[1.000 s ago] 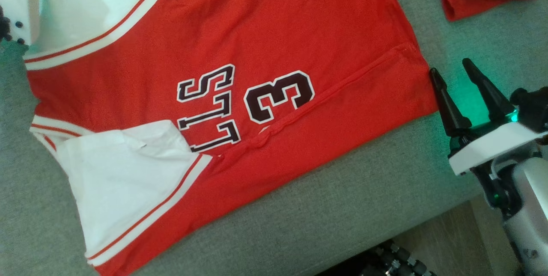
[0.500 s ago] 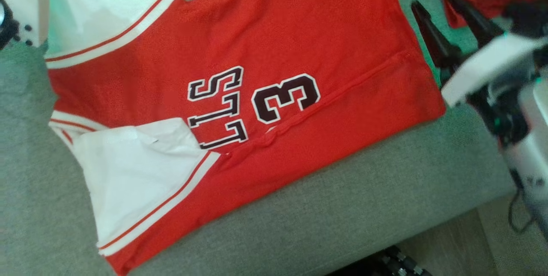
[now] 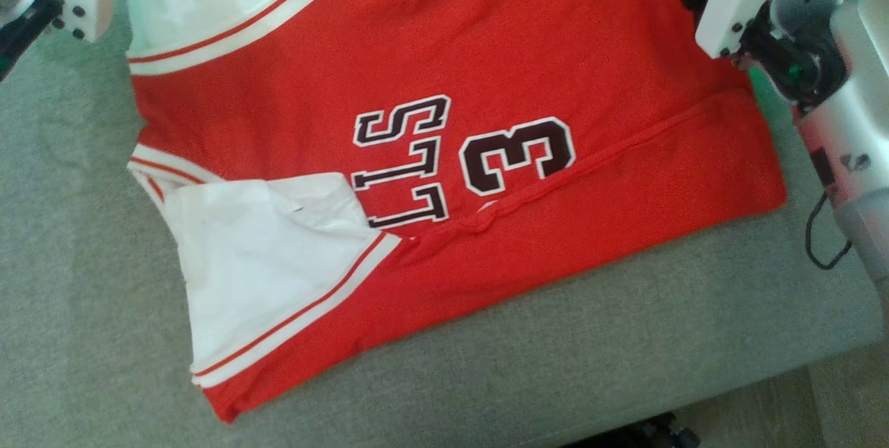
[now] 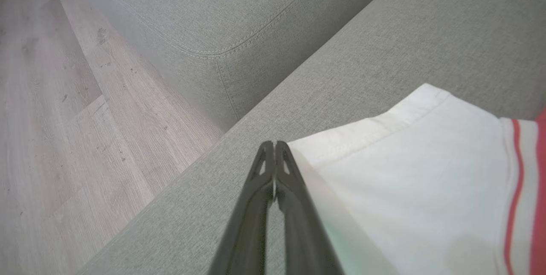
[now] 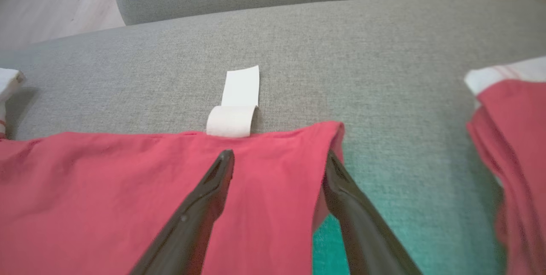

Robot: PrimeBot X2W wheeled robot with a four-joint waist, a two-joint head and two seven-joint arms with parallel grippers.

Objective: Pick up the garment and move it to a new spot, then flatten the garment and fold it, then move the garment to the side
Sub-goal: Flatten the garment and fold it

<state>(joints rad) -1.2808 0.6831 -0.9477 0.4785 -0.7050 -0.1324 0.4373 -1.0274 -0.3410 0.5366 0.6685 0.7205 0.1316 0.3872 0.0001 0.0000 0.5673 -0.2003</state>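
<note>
The garment (image 3: 430,38) is a red jersey with white sleeves and dark lettering, spread on the grey sofa seat (image 3: 528,364). My left gripper (image 4: 275,145) is shut at the corner of the far white sleeve (image 4: 426,189), and a sliver of white cloth shows between its fingers. Its wrist sits at the upper left of the head view. My right gripper (image 5: 279,160) stands open over the red hem corner (image 5: 273,206). One finger is above the cloth and the other is at its edge.
A second red garment (image 5: 512,147) lies to the right of the hem corner. A curled white fabric label sticks out from the jersey's far edge. The wood floor (image 4: 64,117) drops off past the seat's edge, beside a sofa cushion (image 4: 222,15).
The head camera has shifted, so the jersey sits further right in the picture. My right arm has swung from the near hem up to the far hem corner. The left gripper has shut.
</note>
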